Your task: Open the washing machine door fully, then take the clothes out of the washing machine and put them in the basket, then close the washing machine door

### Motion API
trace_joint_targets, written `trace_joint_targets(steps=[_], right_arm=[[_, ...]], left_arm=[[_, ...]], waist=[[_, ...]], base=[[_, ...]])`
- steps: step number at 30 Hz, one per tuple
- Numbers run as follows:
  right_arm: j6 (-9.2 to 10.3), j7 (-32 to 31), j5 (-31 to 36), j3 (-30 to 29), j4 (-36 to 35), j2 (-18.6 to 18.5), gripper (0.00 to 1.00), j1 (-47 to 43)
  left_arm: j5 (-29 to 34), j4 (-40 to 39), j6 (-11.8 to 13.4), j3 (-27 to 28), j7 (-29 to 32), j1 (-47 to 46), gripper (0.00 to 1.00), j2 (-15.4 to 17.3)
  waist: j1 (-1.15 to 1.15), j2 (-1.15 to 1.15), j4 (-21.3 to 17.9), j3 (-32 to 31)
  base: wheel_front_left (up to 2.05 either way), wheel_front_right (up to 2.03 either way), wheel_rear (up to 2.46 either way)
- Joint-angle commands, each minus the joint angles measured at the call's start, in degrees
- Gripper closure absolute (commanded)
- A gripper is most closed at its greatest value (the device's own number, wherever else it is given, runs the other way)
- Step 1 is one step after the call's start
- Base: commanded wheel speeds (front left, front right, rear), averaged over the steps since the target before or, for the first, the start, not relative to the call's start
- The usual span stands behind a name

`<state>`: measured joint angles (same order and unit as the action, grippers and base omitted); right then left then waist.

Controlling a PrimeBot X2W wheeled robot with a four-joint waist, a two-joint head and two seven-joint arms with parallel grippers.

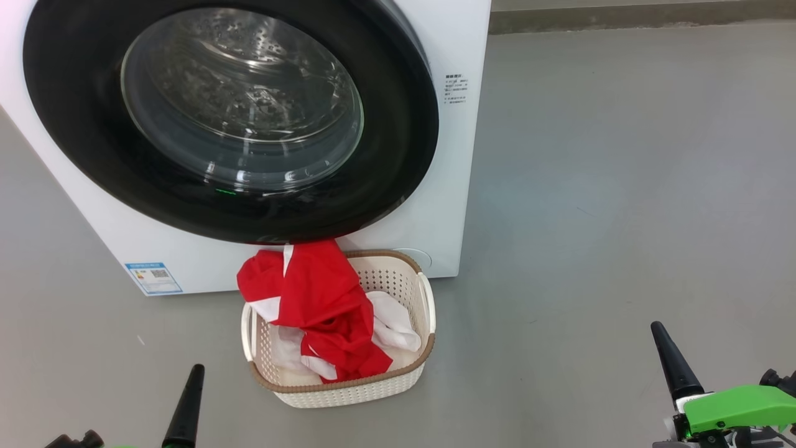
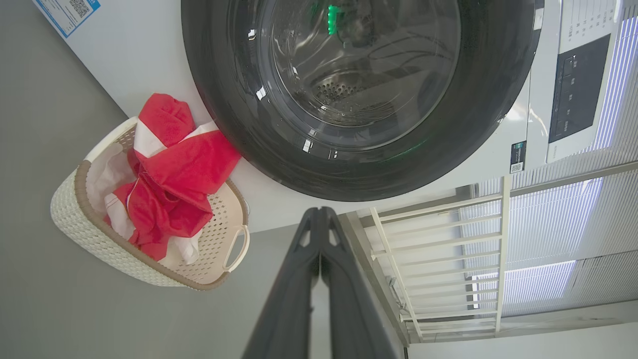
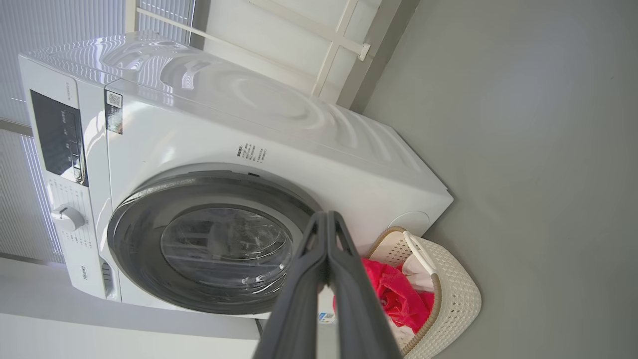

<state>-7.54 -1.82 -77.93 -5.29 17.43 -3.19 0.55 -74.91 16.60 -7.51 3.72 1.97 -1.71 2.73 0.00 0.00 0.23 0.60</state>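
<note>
grey floor (image 1: 622, 186): washing machine (image 1: 448, 37) standing on it, basket (image 1: 348, 392) just before machine.

Washing machine door (image 1: 74, 124), top off-frame

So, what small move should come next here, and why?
Probably just hold position: the washing machine door looks shut, the clothes lie in the basket, and the left gripper and right gripper sit back, jaws closed and empty.

Laundry corner: white washing machine (image 3: 279, 164) on bare grey floor (image 1: 622, 186) beside blinds (image 2: 548, 224).
</note>
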Motion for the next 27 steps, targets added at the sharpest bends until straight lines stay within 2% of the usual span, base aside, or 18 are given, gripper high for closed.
trace_joint_targets(steps=[1, 27], right_arm=[[0.04, -0.41, -1.52, 0.37, -1.90, -0.42, 1.00, 3.23], [0.05, -4.62, -14.28, -1.17, -3.41, 0.23, 1.00, 5.63]], left_arm=[[-1.86, -1.73, 0.02, 1.86, 0.46, -2.72, 1.00, 0.39], [-17.24, -2.57, 0.02, 2.82, 4.53, -4.48, 1.00, 0.15]], waist=[[0.00, 0.00, -0.01, -0.02], [0.00, 0.00, -0.23, -0.42]], base=[[0.00, 0.00, 0.00], [0.00, 0.00, 0.00]])
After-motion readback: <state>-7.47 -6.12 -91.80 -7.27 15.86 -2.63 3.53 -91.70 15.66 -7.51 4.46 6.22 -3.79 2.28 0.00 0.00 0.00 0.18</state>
